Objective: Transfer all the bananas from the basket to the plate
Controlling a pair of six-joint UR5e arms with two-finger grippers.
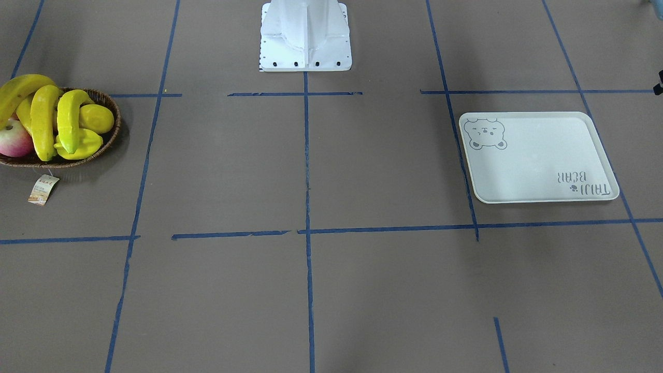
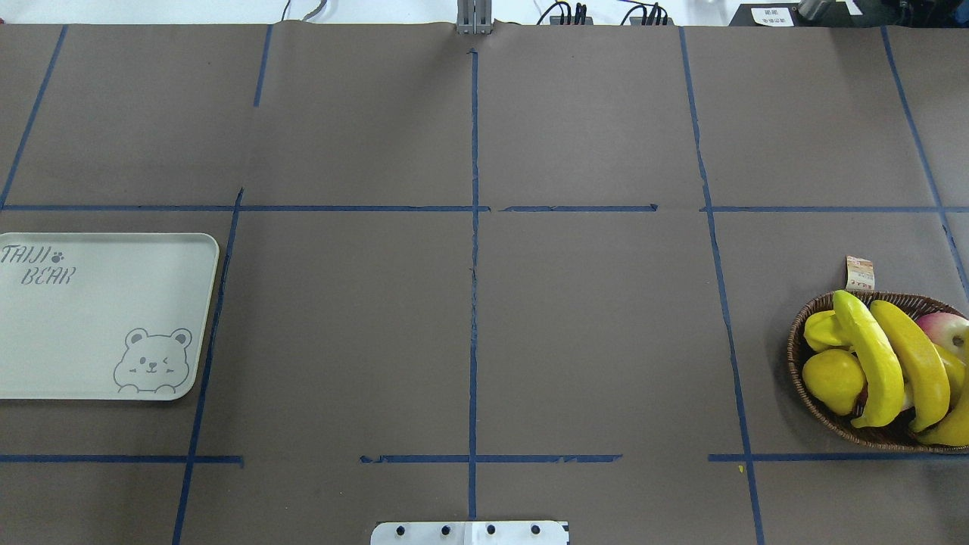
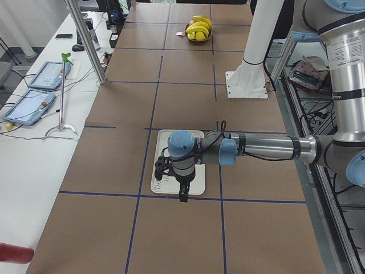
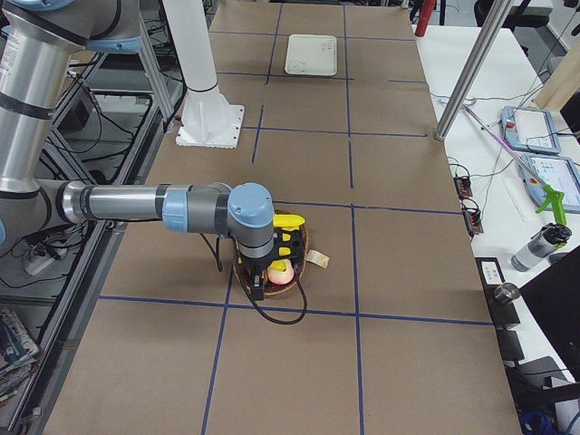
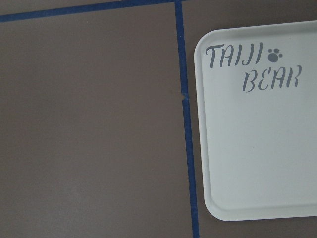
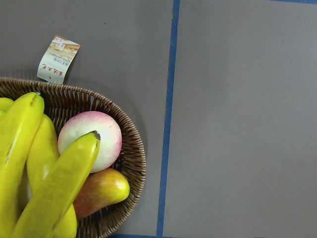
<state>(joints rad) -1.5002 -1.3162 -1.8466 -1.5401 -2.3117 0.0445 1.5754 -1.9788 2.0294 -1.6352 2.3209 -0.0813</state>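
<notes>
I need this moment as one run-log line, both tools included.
bananas: in basket | plate: no banana yet | left tool: above plate, open/shut unclear | right tool: above basket, open/shut unclear

Glossy smooth bananas [image 2: 878, 363], rough wicker basket [image 2: 793, 356], matt plate [image 2: 98, 325], perhaps plastic.

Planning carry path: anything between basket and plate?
No objects; overhead view shows only brown table and blue tape lines between basket and plate.

Bananas [image 2: 878, 363] bright yellow, one deeper orange-yellow. Basket [image 2: 795, 356] dark brown woven wicker. Plate [image 2: 98, 325] pale white, grey bear face, grey lettering. Round fruit [image 6: 91, 136] pink and cream. Tabletop [image 2: 590, 325] grey-brown, blue tape [image 2: 474, 303] grid.
</notes>
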